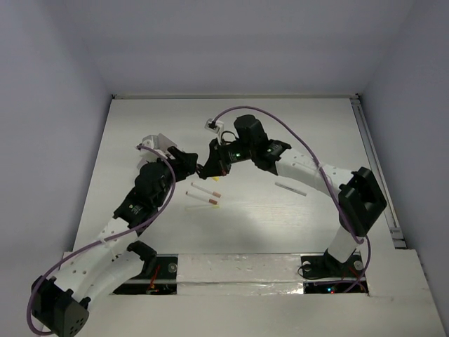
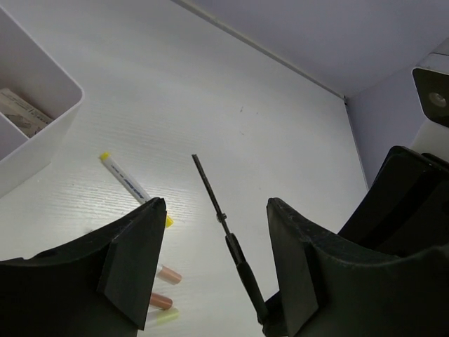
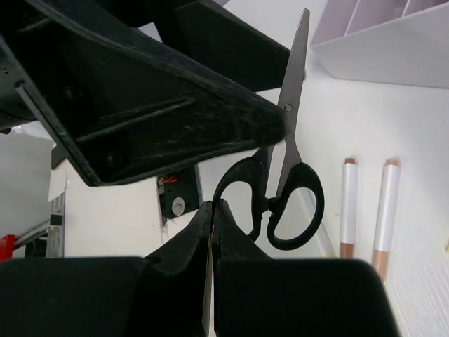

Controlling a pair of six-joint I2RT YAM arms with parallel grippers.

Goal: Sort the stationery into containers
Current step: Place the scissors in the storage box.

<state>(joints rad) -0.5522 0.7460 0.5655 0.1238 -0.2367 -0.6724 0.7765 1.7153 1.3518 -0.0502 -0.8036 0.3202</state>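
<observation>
The black-handled scissors [image 3: 287, 175] hang in the air, blades pointing away. My right gripper [image 3: 212, 207] is shut on one handle loop. In the left wrist view the scissors [image 2: 226, 228] show edge-on between the fingers of my left gripper [image 2: 216, 205], which is open around the blades without closing on them. The white compartment box [image 2: 42, 123] lies to the left with a beige block [image 2: 22, 111] in one compartment. It also shows in the right wrist view [image 3: 393, 49]. Two pink-tipped sticks [image 3: 349, 207] and a yellow-tipped stick [image 2: 130, 184] lie on the table below.
In the top view both grippers meet mid-table: the left gripper [image 1: 198, 169] and the right gripper [image 1: 211, 163]. The box [image 1: 156, 142] is mostly hidden by the left arm. Two sticks [image 1: 204, 196] lie just in front and another stick [image 1: 290, 187] lies to the right.
</observation>
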